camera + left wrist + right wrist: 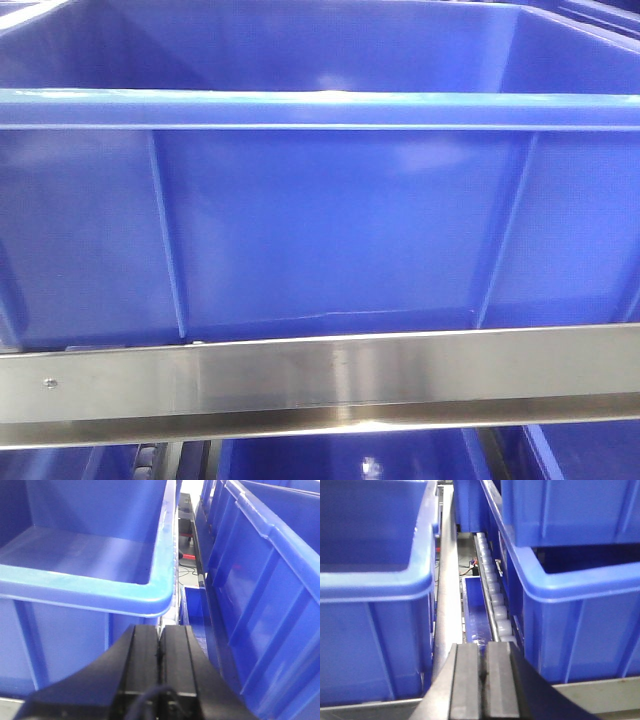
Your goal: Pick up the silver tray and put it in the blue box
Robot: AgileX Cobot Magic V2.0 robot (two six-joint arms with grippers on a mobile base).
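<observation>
A brushed steel rail [330, 385] runs across the near edge of a rack, catching soft overhead light. A line of pale conveyor rollers [495, 597] recedes between the crates. Far beyond, a gap shows light floor with dark cables [189, 567] and something red.

Steel rail [330, 375] in front — roller track [495, 597] between crates.

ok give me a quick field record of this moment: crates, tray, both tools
blue box: fills the front view, ribbed outer wall, what shows of the inside is bare
silver tray: not in any view
metal rail: runs across in front of the box
left tool: shut, empty, near a crate corner
right tool: shut, empty, facing the gap between crates
roller track: runs along that gap
</observation>
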